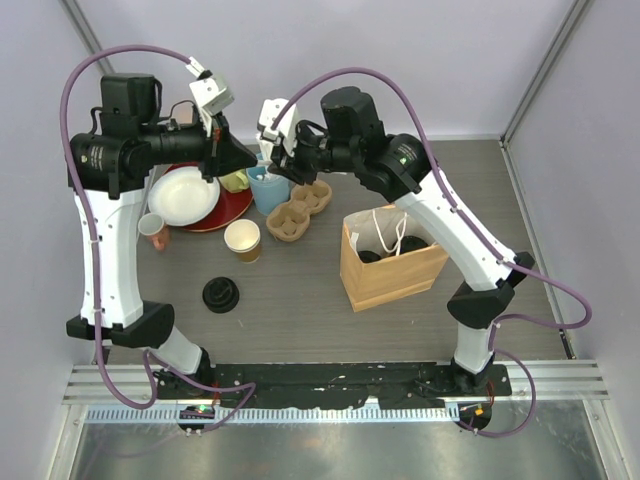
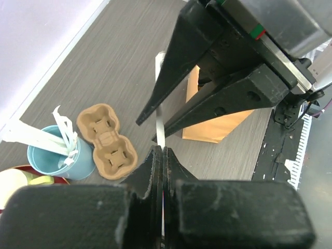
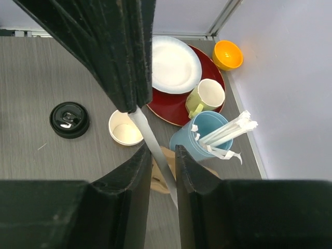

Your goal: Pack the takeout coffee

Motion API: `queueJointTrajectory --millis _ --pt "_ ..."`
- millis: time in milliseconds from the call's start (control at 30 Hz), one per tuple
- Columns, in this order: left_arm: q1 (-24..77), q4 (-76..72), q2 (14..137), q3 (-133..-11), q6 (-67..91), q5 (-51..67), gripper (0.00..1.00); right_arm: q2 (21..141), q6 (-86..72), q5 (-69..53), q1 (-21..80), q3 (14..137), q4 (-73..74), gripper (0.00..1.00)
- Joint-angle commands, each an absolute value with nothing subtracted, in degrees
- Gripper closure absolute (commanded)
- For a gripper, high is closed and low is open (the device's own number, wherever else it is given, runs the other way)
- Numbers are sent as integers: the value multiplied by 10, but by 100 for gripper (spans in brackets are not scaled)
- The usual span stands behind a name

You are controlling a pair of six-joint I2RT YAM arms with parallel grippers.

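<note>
Top external view, from your left: a white plate (image 1: pixel 185 195) sits on a red plate (image 1: pixel 228 211) under the left arm. At 3 o'clock from them the left gripper (image 1: pixel 252 160) hangs above the table with its jaws pressed together. Its own wrist view shows them pinching a thin white stick (image 2: pixel 160 116) near one end.

The takeout coffee on your side is in two parts. An open paper cup (image 1: pixel 242 240), cream inside and without a lid, stands on the table at 6 o'clock from the left gripper and well below it. Its black lid (image 1: pixel 220 295) lies flat on the table at 7 o'clock from the cup, apart from it. Neither gripper touches either one.

Moving right, the right gripper (image 1: pixel 277 169) faces the left one tip to tip. In its wrist view you see its fingers (image 3: pixel 136 174) spread a little, with the stick running through the gap and daylight on both sides. The paper cup is at 7 o'clock from this gripper.

Just beneath it stands a blue cup (image 1: pixel 268 190) of white sticks. A brown cup carrier (image 1: pixel 298 211) lies beside that at 4 o'clock.

Farthest right, at 4 o'clock from the right gripper, a paper bag (image 1: pixel 392 278) stands upright. Two dark round lids (image 1: pixel 371 256) show inside it; the cups under them are hidden.
</note>
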State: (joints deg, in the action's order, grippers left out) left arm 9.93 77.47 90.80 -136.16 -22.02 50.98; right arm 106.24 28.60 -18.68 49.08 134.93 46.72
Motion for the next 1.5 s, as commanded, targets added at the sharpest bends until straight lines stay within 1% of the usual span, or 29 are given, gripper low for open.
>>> queueJointTrajectory --millis 0,33,100,133,167,200,233,267,300,367,400,467,567,700,867,933,967,1000,1033,1100,1233,1333,1467 --pt "101 836 895 -1375 -211 560 100 1062 278 -159 497 1377 463 76" --pt "102 836 895 -1375 -209 567 100 1061 273 -156 496 1377 461 84" --pt "102 827 895 -1376 -197 572 100 1059 258 -155 497 1376 457 93" --pt "102 818 896 -1375 -188 571 100 1059 245 -140 497 1375 448 99" --pt "101 808 896 -1375 -176 564 100 1058 229 -128 496 1375 443 99" --pt "101 794 895 -1372 -159 555 92 1055 182 -110 497 1376 439 99" --pt "100 758 895 -1369 -123 528 70 1052 161 -96 492 1375 427 99" --pt "99 743 893 -1362 -107 512 21 1046 138 -87 488 1372 421 99" --pt "98 721 891 -1360 -86 494 0 1038 117 -84 483 1353 411 99" --pt "94 673 891 -1358 -36 448 0 999 50 -69 475 1316 357 99" --pt "91 658 892 -1357 -24 436 0 983 32 -62 473 1278 337 99" --pt "81 618 892 -1357 16 411 0 948 -36 -46 466 1251 292 99" --pt "76 591 892 -1348 32 399 0 912 -104 -21 460 1216 287 99" --pt "76 591 890 -1330 35 408 0 861 -148 28 453 1163 311 99" --pt "75 592 889 -1319 33 410 0 802 -163 39 453 1095 328 99" --pt "75 590 889 -1317 35 414 0 767 -160 63 453 1032 329 99" --pt "75 589 889 -1314 34 416 0 753 -156 73 453 1006 317 99" --pt "75 589 889 -1312 34 418 0 742 -149 81 453 952 301 99" --pt "76 591 889 -1311 34 423 0 715 -139 86 452 924 252 99" --pt "75 592 888 -1307 34 427 0 704 -122 101 448 870 209 99" --pt "75 588 887 -1303 34 432 0 713 -98 98 441 846 185 99" --pt "75 588 887 -1303 33 433 0 696 -101 83 441 814 168 99" --pt "75 589 889 -1303 33 432 0 662 -96 91 440 769 163 99"
